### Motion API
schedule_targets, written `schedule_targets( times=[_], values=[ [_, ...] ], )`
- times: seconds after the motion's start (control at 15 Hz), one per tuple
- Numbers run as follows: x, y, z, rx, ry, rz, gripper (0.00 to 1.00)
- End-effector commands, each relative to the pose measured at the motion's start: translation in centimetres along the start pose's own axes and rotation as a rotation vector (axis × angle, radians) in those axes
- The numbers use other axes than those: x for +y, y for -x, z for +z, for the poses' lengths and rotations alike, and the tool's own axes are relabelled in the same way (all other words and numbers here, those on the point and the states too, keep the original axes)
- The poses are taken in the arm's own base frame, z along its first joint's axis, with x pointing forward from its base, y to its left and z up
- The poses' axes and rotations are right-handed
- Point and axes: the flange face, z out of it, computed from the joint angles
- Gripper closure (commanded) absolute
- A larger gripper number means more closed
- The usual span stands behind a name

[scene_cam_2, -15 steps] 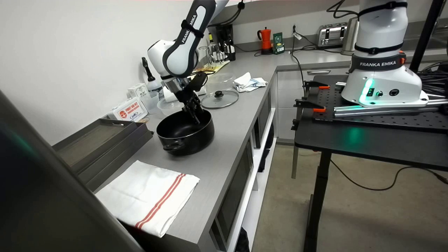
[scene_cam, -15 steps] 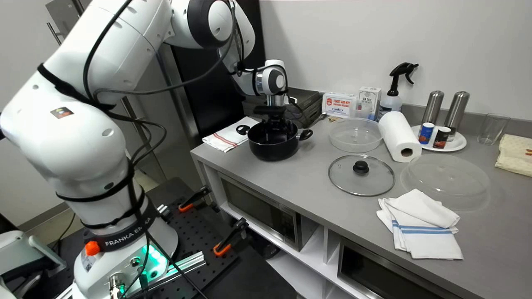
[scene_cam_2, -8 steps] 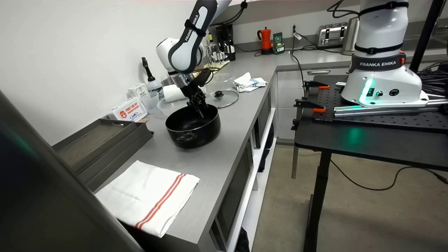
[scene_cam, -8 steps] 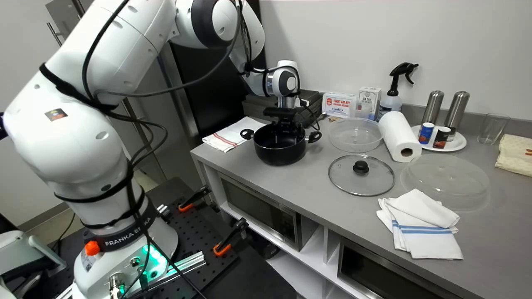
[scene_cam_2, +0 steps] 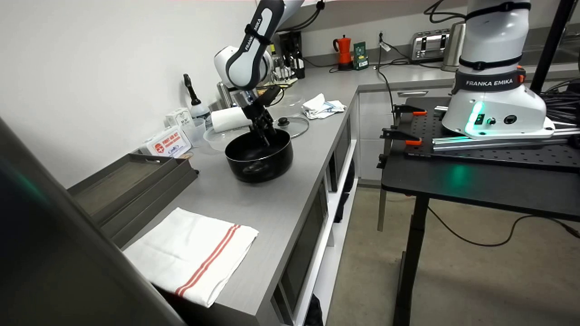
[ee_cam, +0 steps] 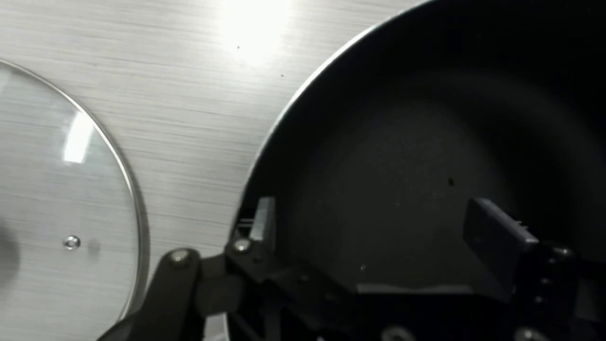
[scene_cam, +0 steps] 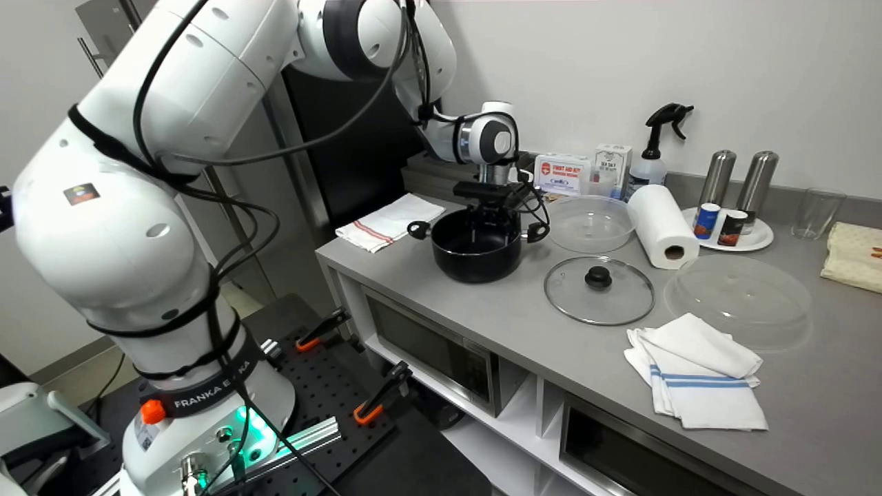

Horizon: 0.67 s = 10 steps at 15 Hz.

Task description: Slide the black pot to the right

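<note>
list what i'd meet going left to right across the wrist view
Glass lid → strip of gray counter → black pot. The end effector overlaps the pot, so I left it out of the order.

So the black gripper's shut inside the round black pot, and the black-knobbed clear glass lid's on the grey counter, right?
Not shut: the wrist view shows the gripper open, fingers spread, inside the pot. The lid is on the counter, yes.

In an exterior view, your gripper (scene_cam_2: 267, 137) points down inside the black pot (scene_cam_2: 271, 169) on the gray counter (scene_cam_2: 235, 201), with the glass lid (scene_cam_2: 298, 127) beyond it and a red-striped towel (scene_cam_2: 192, 253) in the foreground.
</note>
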Motion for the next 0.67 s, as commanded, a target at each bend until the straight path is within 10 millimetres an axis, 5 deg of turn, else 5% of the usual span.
schedule_targets(
  times=[0.0,0.6],
  values=[
    [1.9,1.2,-0.5,-0.002,-0.031,0.011,0.00],
    [6.0,3.6,-0.1,-0.001,-0.058,0.055,0.00]
  ],
)
